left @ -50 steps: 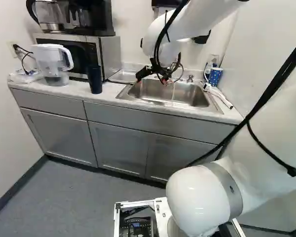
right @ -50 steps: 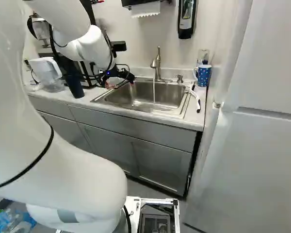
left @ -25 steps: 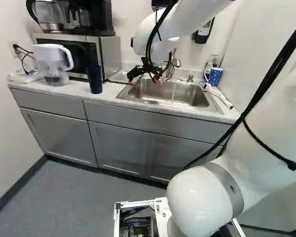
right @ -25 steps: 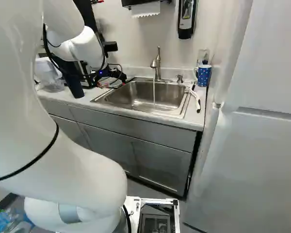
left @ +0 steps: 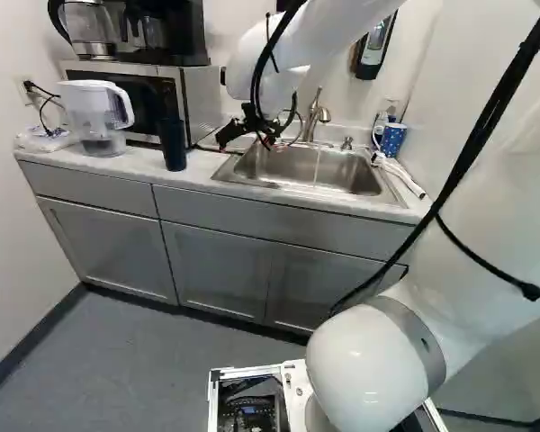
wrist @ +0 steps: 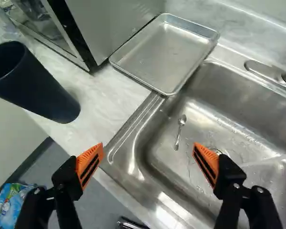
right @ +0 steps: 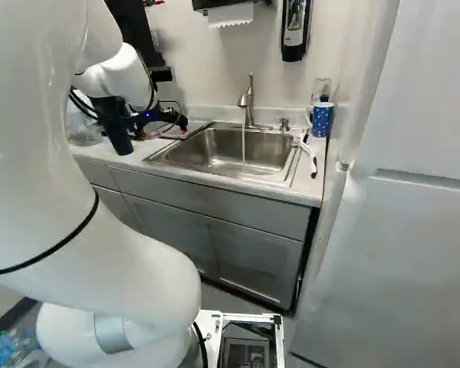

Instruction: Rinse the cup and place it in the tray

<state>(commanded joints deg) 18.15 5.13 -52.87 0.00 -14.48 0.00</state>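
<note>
our tool (wrist: 148, 147) hangs open and empty over the sink (wrist: 125, 147); the dark cup (wrist: 38, 88) stands beside the sink, outside the tray (wrist: 159, 57); likely we have rinsing and placing left.

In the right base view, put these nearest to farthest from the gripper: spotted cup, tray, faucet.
1. Tray, just beside the gripper, left of the sink.
2. Faucet, behind the sink.
3. Spotted cup, right of the sink.

dark cup (wrist: 38, 90) upright on counter (wrist: 102, 102), shallow metal tray (wrist: 162, 55) nearby
</note>
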